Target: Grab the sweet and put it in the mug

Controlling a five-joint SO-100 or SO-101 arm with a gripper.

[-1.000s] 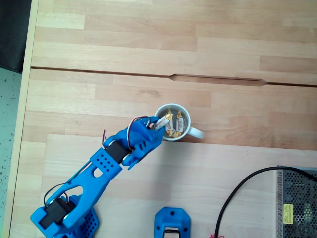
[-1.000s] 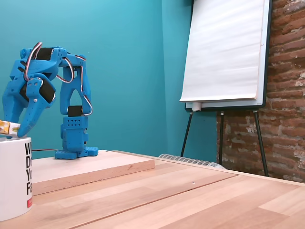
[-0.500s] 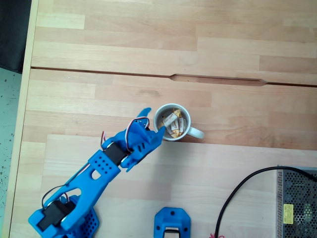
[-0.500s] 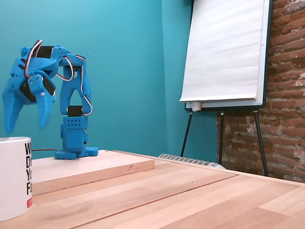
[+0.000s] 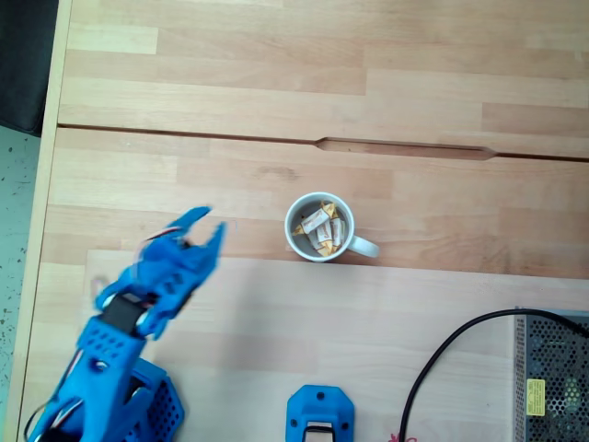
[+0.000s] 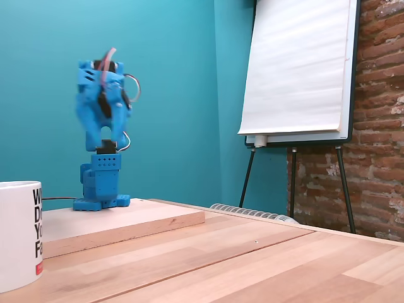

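Blue plastic, your gripper [image 5: 204, 226] has its fingers spread and holds nothing, well left of the mug [image 5: 318, 226] in a fixed view. Bare wood lies between them. One sweet [image 5: 317, 221] lies inside the mug among others. Farther off, the wooden table [image 5: 276, 83] is bare.

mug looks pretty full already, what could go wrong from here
1. The mug already holds several sweets piled near its rim, so another dropped in might bounce or slide out.
2. The gripper hangs open beside the mug, apart from it; a low sweep back could clip the rim or the handle and shift it.
3. The black cable lies on the table by the grey metal box, a possible snag for a wide swing.
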